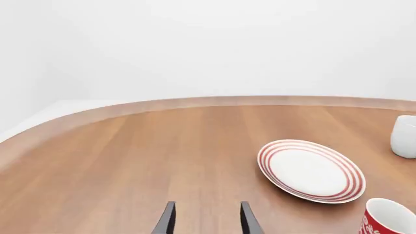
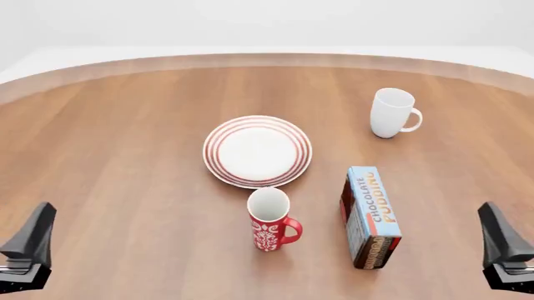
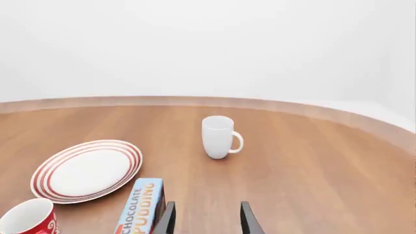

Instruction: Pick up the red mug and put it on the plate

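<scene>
Wood (image 2: 125, 144) of a warm brown grain makes up the table, whose far edge is curved and is backed by plain white walls; a pale floor is seen beyond that edge. At the middle of the front view the plate (image 2: 257, 151) is laid flat, white with red rings at its rim. At four o'clock from the plate a chocolate pudding box (image 2: 371, 216) is set on its long side, well apart from the plate. At two o'clock from the plate, toward the far edge, a plain white mug (image 2: 391, 112) is stood upright, its handle turned to three o'clock. The red mug (image 2: 271, 219) is stood upright just at six o'clock from the plate, near its rim but not on it, with its handle turned to three o'clock. The left gripper (image 1: 205, 219) is kept at the near left corner, its fingers (image 1: 167, 220) parted and nothing held between them. The right gripper (image 3: 205, 219) is kept at the near right corner, likewise spread and empty, well apart from every object.
</scene>
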